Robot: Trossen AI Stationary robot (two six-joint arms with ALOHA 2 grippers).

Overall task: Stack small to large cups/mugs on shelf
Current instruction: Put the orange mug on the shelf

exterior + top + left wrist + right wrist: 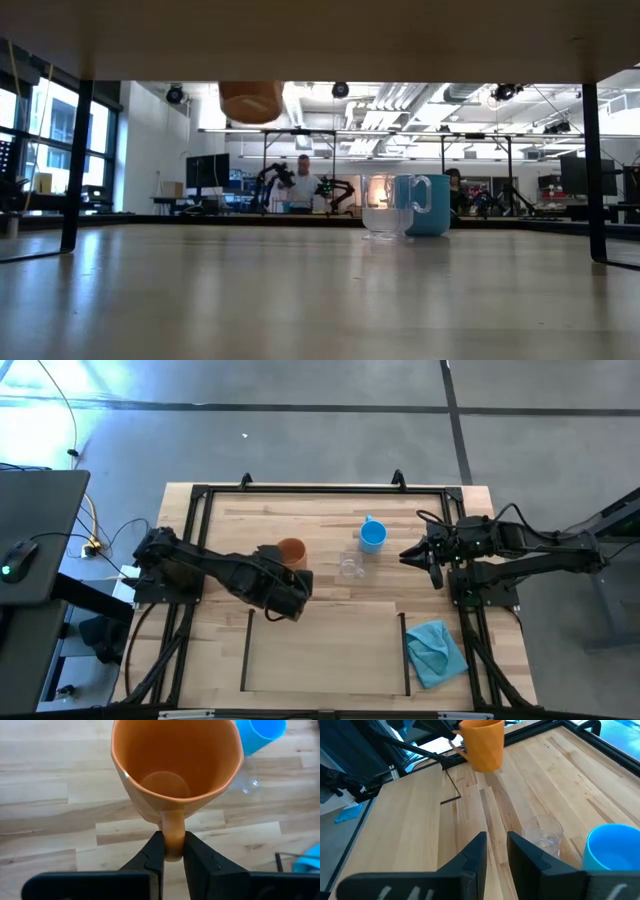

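Observation:
The orange mug (pixel 291 550) hangs over the table's middle left, held by my left gripper (pixel 172 842); in the low view its base (pixel 250 101) floats well above the tabletop. The bright blue mug (pixel 373 536) and the clear glass cup (pixel 351 567) stand on their bases side by side right of centre, untouched. The shelf (pixel 325 650), a pale panel between two black strips, lies at the near middle. My right gripper (pixel 407 553) hovers right of the blue mug, its fingers (pixel 475 855) a narrow gap apart with nothing between them. My left gripper pinches the orange mug's handle (pixel 173 831) between its two fingers, near the handle's lower part. The fingers slant downward toward the table's far edge. The mug is lifted clear of the table, roughly upright with its mouth up, out beyond the fingertips.
A teal cloth (pixel 436 652) lies at the near right, beside the shelf's right strip. A black metal frame (pixel 320 490) runs around the tabletop. A person (pixel 303 183) stands far off in the room behind. Bare wood lies between the mugs and the shelf.

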